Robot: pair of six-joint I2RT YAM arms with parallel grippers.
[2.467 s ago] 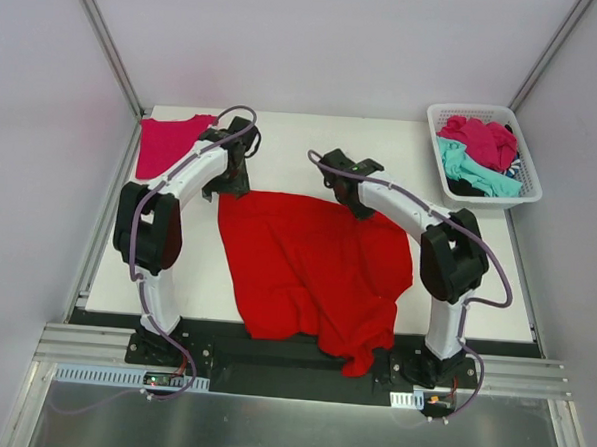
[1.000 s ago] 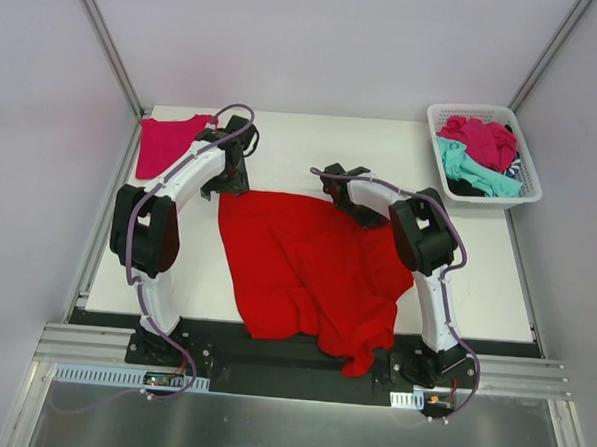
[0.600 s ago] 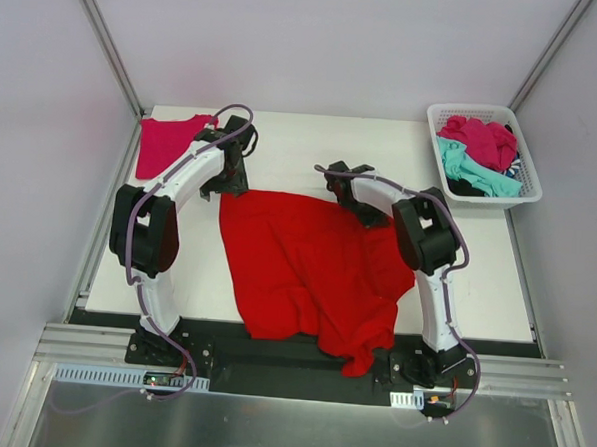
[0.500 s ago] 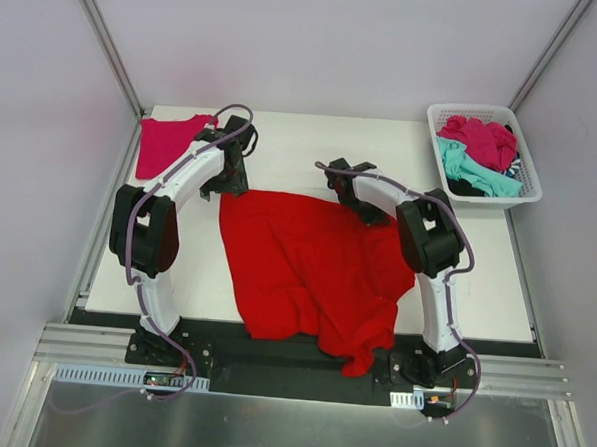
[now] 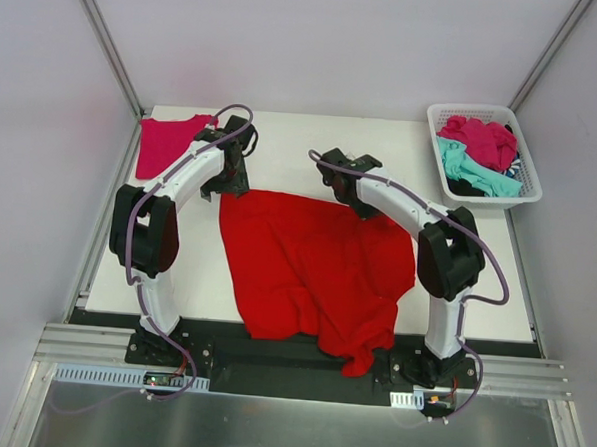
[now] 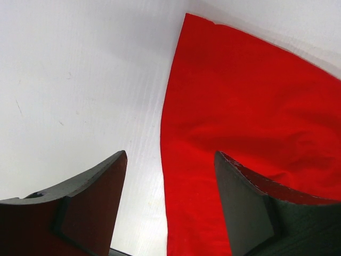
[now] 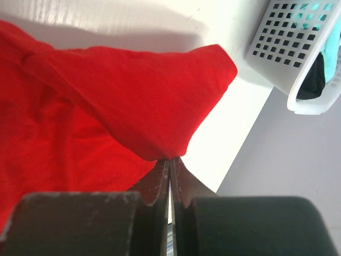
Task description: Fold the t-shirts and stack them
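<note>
Pinching the red t-shirt [image 7: 106,96] with my right gripper [image 7: 169,160], I should lower the spread left gripper [image 6: 170,162] onto its corner before lifting both evenly.

The top camera looked down from the near side over the whole table [image 5: 283,133]; both wrist cameras, close above, shared the red t-shirt [image 5: 306,264].

A robotics lab cell: plain white enclosure walls [image 5: 318,44], aluminium frame rails [image 5: 82,348], arms [image 5: 180,182] bolted to a white table [image 5: 293,143].
</note>
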